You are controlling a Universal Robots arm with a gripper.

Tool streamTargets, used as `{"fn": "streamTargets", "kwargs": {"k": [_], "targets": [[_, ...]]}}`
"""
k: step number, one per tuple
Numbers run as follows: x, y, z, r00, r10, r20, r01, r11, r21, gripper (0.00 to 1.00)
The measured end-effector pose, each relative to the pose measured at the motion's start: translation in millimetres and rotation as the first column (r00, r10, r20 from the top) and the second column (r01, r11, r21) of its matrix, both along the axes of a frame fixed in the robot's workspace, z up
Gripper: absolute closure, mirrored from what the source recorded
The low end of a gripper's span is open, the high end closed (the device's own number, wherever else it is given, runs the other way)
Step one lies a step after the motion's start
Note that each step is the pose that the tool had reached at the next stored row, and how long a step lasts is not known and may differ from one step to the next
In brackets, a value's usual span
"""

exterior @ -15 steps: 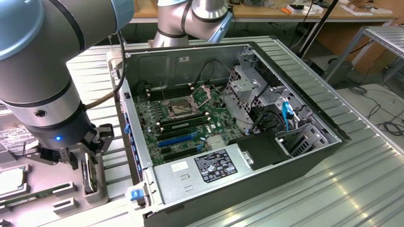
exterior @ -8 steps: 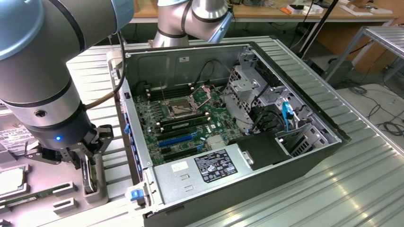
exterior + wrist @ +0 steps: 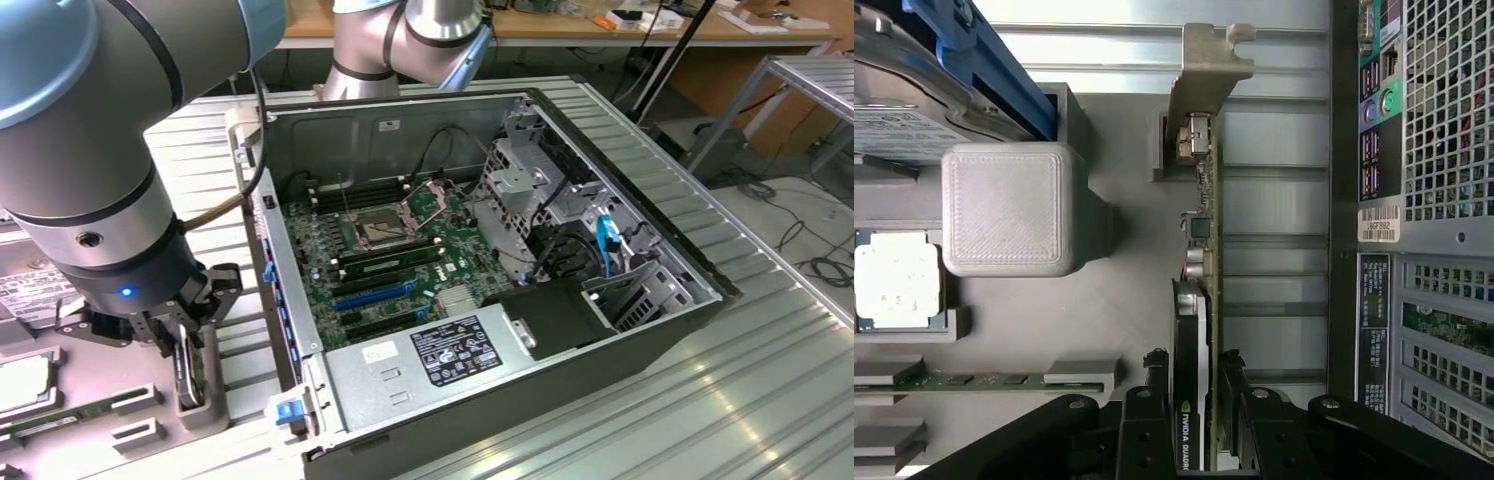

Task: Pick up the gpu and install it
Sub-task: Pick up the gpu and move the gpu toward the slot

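One gpu (image 3: 1201,255) stands on its long edge over the grey parts tray (image 3: 1119,300), and I have the end effector (image 3: 1194,358) on it – the two dark fingers (image 3: 1157,365) sit one against each flat face of the card, pinching it. The grip is at the end of the card away from its silver bracket (image 3: 1206,70). I cannot tell whether the card's lower edge rests in the tray or hangs just above it.

On the tray to one side of the card I see a square grey block (image 3: 1009,205), a processor chip (image 3: 894,280) in a recess, a green memory stick (image 3: 984,380) standing on its edge, and a hard drive (image 3: 904,120) with a white label. On the card's other side is the rear panel (image 3: 1444,120) of the computer case, with ports and a perforated grille.

From the exterior view, the arm (image 3: 94,180) reaches down at the exterior view's left of the open case (image 3: 627,330), which lies on its side on the ribbed metal tabletop (image 3: 747,400). Its motherboard (image 3: 400,250) faces up – the blue expansion slots (image 3: 374,293) are well apart from the card.
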State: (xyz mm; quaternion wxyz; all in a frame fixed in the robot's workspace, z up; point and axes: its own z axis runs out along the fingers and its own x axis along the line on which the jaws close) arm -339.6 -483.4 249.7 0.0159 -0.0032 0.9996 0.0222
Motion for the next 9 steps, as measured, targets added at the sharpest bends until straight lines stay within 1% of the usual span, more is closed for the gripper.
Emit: {"fn": "streamTargets", "kwargs": {"k": [9], "targets": [[-1.2, 0.0, -0.7, 1.0, 0.0, 0.0002, 0.0, 1.0, 0.0, 0.66]]}}
